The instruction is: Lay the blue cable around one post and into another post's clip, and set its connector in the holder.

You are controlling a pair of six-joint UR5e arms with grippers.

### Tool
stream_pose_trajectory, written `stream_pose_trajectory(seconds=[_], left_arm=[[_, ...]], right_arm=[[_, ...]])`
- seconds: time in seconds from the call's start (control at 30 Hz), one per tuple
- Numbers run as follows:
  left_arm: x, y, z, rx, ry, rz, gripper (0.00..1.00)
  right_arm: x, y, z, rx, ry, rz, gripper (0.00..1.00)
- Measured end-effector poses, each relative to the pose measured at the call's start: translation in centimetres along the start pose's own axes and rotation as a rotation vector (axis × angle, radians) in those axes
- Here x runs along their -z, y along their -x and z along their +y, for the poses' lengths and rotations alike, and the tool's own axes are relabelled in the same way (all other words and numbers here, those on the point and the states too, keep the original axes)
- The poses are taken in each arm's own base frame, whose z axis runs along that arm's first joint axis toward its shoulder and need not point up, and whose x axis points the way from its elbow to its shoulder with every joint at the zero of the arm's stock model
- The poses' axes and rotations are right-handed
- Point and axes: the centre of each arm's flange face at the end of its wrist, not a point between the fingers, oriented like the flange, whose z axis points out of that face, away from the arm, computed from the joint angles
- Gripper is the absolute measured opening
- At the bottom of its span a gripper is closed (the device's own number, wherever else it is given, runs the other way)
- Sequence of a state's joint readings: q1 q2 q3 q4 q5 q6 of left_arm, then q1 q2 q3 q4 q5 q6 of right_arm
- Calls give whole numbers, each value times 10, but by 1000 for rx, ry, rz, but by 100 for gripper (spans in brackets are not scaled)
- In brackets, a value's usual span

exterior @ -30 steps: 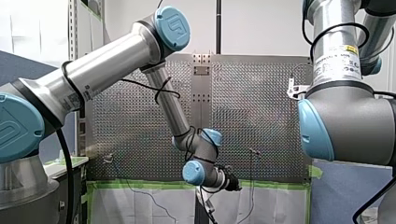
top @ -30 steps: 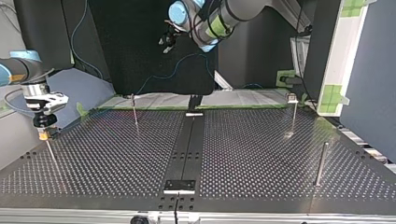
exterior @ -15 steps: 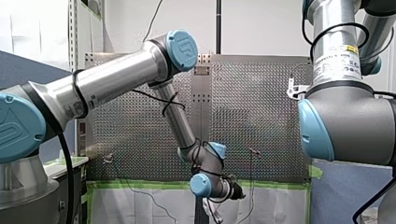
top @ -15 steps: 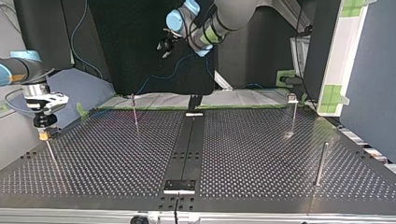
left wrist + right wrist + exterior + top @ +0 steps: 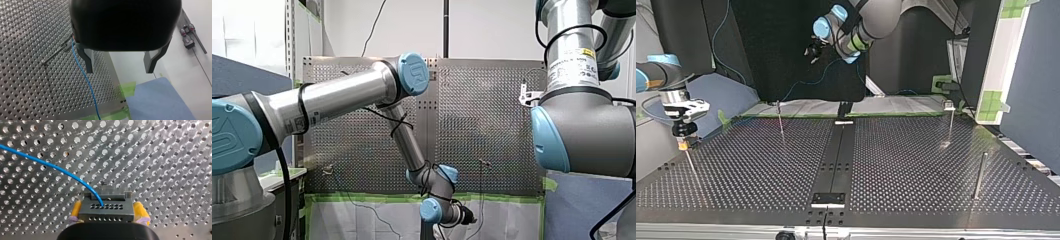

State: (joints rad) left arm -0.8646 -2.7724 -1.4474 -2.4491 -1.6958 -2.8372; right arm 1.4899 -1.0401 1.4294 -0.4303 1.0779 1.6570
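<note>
Perforated table [image 5: 911,165]: left claw [image 5: 119,71] apart, lower in front view than before; right claw [image 5: 108,217] clamped on connector [image 5: 106,207].

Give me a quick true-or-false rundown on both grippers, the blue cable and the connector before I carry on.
1. My right gripper holds the connector between its yellow pads. True.
2. My left gripper is shut on the blue cable. False: its fingers stand apart, and the cable runs past one of them.
3. The blue cable enters the connector's holed face. True.
4. In the top view my right gripper is at the right. False: it is at that view's left, by a thin post.
</note>
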Motion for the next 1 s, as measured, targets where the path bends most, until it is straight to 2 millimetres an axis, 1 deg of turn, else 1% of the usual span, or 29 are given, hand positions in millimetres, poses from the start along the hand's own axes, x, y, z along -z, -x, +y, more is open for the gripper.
stream_pose_trajectory(seconds=[0.13, 0.33, 0.7, 0.83, 1.0], left_arm=[[-11, -4, 10, 10, -4, 2, 100], [-25, -16, 27, 28, -6, 10, 100], [-42, -37, 60, 42, 28, 46, 100], [-50, -40, 57, 42, 19, 55, 100], [-63, -40, 42, 50, -17, 58, 100]], right_arm=[[0, 0, 0, 0, 0, 0, 80], [0, 0, 1, 0, 1, 0, 80], [0, 0, 1, 0, 2, 1, 80], [0, 0, 0, 0, 1, 1, 80], [0, 0, -1, 0, 0, -1, 80]])
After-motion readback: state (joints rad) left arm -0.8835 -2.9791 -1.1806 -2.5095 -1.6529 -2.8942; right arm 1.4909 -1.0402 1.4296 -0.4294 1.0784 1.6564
